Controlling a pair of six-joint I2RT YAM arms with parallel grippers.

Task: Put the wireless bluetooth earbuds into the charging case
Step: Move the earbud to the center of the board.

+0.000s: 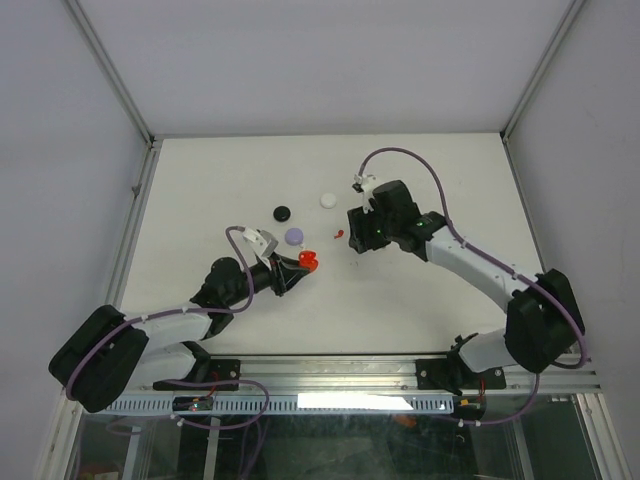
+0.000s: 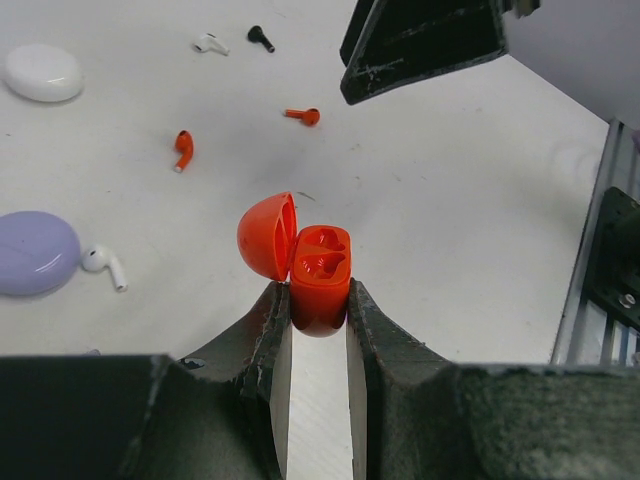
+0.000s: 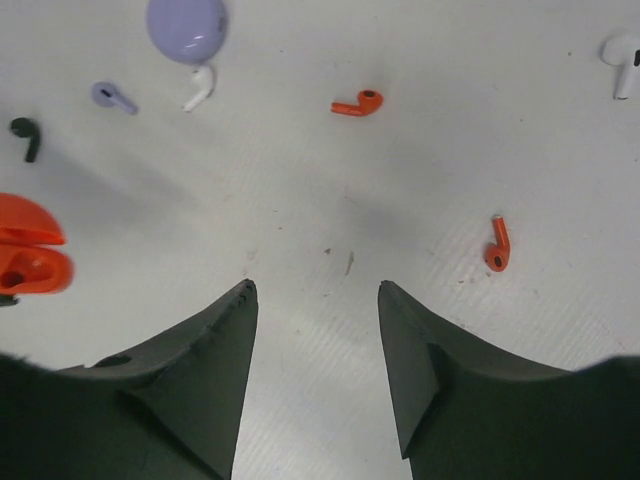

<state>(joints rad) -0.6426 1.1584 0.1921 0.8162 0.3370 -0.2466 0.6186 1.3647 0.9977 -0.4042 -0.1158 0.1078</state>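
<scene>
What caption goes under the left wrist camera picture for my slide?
Left gripper clamps an open red case, both slots empty, two red earbuds loose beyond.

Glossy orange-red plastic charging case (image 2: 320,280): lid, body and sockets all one shade. Two loose stemmed plastic buds match it: near orange-red earbud (image 3: 497,245), far orange-red earbud (image 3: 358,103). Round lilac plastic case (image 2: 35,252) plain, small lilac earbud (image 3: 113,96) same tint. Oval white plastic case (image 2: 43,72) and white stemmed earbud (image 2: 104,266) glossy white. Round black case (image 1: 282,212), small black earbud (image 2: 260,38). Matte white table (image 2: 450,220) with faint dark specks. Arm cable (image 1: 405,151) purple.
</scene>
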